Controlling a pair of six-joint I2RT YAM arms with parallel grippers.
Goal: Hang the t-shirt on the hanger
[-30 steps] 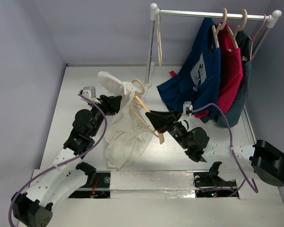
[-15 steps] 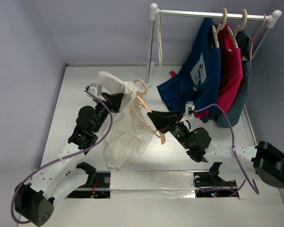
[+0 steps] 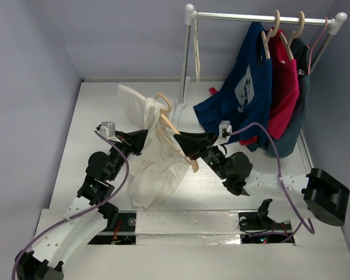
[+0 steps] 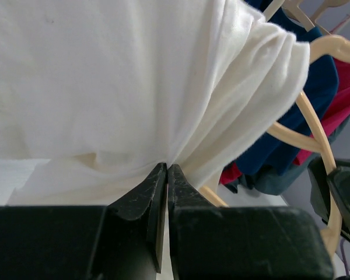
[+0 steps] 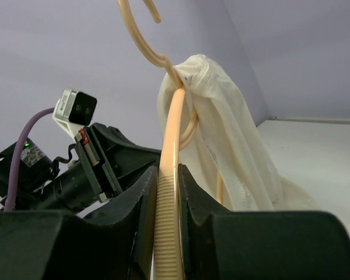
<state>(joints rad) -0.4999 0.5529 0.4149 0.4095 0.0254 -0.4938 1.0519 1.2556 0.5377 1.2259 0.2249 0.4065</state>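
The cream-white t-shirt (image 3: 153, 153) hangs bunched between the two arms, its lower part trailing on the table. The tan wooden hanger (image 3: 174, 135) pokes out of it, hook (image 3: 163, 103) upward. My left gripper (image 3: 141, 137) is shut on a fold of the t-shirt (image 4: 134, 87), on the shirt's left side. My right gripper (image 3: 181, 141) is shut on one ribbed arm of the hanger (image 5: 169, 204). In the right wrist view the shirt (image 5: 221, 134) drapes from the hanger's neck. The hanger's other arm (image 4: 315, 131) shows in the left wrist view.
A white clothes rail (image 3: 262, 18) stands at the back right. It carries a navy shirt (image 3: 245, 87), a red shirt (image 3: 284, 87) and a dark one on hangers, plus a thin pinkish wire hanger (image 3: 319, 41). Purple walls enclose the table.
The left gripper has shifted slightly toward the front; the right gripper and the shirt with the hanger have barely moved. The left arm's elbow has dropped nearer the table's front. The left gripper has shut; the right grip is unchanged.
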